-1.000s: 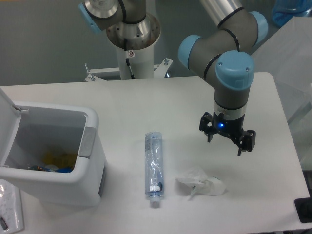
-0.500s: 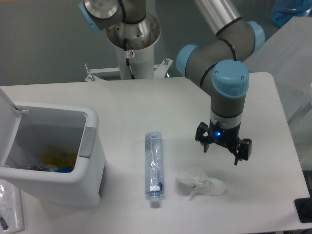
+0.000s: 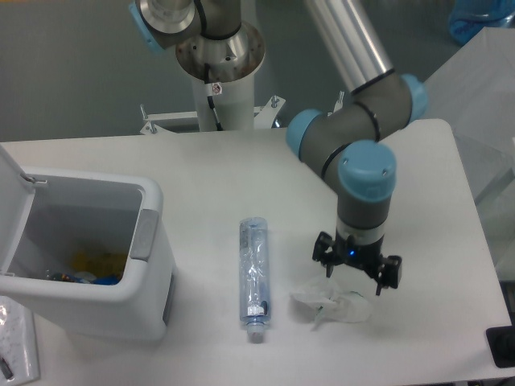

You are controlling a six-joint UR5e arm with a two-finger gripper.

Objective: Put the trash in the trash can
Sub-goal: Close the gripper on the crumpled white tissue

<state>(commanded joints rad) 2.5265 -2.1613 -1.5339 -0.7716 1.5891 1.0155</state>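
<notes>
Gripper [image 3: 354,272] points straight down, fingers spread apart, nothing between them; blue light lit on its body. It hangs right over the wrapper [image 3: 331,301], fingertips just above the top edge of the crumpled plastic; can't tell from this angle if they touch it. Taking the bin [image 3: 88,257] as reference: it sits at the table's [image 3: 225,173] left front, lid [image 3: 10,197] swung open and standing up on its left side, grey handle strip [image 3: 145,233] on the right rim. Some yellow and dark bits show at the bottom inside, too small to identify. The bottle [image 3: 254,273] lies flat on the table just right of the bin, not touching it, long axis running front to back, cap end toward the front edge, label near that end. The wrapper is further right again, past the bottle and apart from it, level with the bottle's front half. Arm comes in from the upper right, elbow joints with blue caps above the gripper. Arm's base column [image 3: 219,68] stands behind the table, well back and right of the bin. A flat white item [image 3: 16,342] pokes out at the bin's front left corner, partly cut off by the frame.
</notes>
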